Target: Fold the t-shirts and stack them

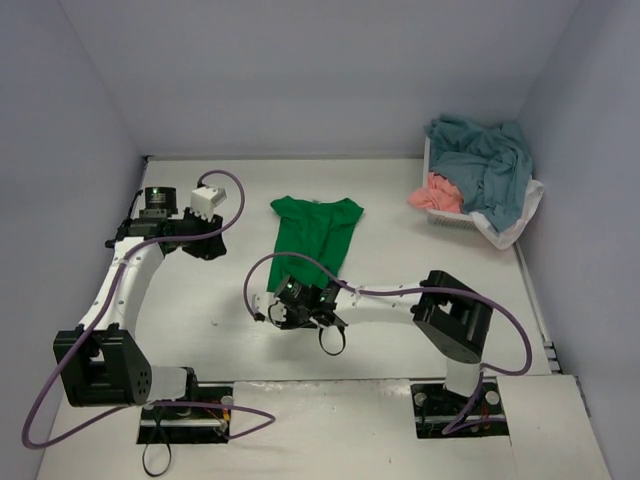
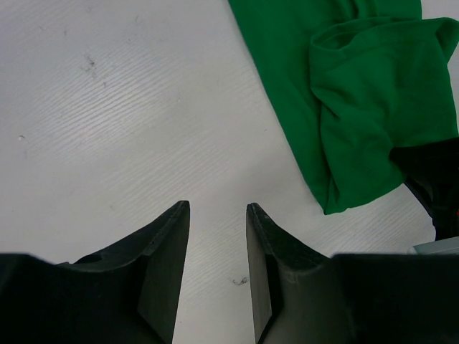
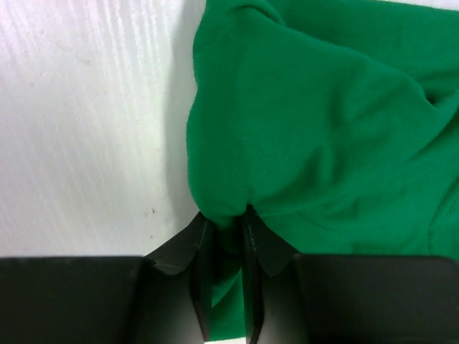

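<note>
While the green t-shirt [image 1: 315,232] lies mid-table [image 1: 400,250] in the top view, the right arm [image 1: 390,295] reaches low and leftward, right gripper [image 1: 298,288] at the near hem; the left arm [image 1: 125,280] stands bent along the left side, left gripper [image 1: 208,247] off the cloth, and a teal t-shirt [image 1: 480,160] and salmon t-shirt [image 1: 432,192] are heaped in the white mesh basket [image 1: 445,217], far right. Left wrist view: jaws apart over bare table, holding nothing, green cloth upper right. Right wrist view: jaws pinched on a bunched fold of the green shirt's edge.
</note>
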Available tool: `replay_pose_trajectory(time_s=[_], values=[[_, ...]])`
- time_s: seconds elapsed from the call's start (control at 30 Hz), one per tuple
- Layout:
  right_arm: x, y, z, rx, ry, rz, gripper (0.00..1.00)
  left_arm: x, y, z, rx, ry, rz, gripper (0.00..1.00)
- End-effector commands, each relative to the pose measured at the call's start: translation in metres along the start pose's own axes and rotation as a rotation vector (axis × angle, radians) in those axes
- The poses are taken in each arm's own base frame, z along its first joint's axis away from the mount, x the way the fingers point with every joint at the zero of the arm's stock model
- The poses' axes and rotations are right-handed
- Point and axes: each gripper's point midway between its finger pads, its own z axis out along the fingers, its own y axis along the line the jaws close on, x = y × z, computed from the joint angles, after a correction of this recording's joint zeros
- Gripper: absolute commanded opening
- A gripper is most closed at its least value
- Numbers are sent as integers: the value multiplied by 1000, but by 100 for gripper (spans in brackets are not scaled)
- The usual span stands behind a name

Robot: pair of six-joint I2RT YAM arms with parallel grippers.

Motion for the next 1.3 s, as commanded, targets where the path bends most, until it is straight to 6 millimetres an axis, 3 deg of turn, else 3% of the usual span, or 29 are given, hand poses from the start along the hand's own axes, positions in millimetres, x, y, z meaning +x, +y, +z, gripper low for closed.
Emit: replay_pose_trajectory(time_s=[0.0,0.17,0.3,0.63,0.87,1.1,1.23,1.27], values=[[51,24,19,-76,162,2,10,-7,-2,-2,10,-28,32,33],[46,30,10,-116,138,6,0,-9,-3,-3,13,-34,35,32],[37,35,-6,-154,104,3,0,-10,-3,-4,14,-40,35,32],[-13,45,-82,-247,-89,-67,0,-10,-5,-9,8,-43,39,32],[-34,58,-117,-301,-203,-100,0,-12,-7,-11,10,-46,39,32],[-50,36,-141,-218,-274,-143,0,-13,-7,-12,10,-42,35,32],[-60,9,-150,-162,-312,-153,0,-14,-6,-11,11,-38,29,32],[-61,-7,-154,-135,-321,-133,0,-14,-6,-10,11,-38,29,33]])
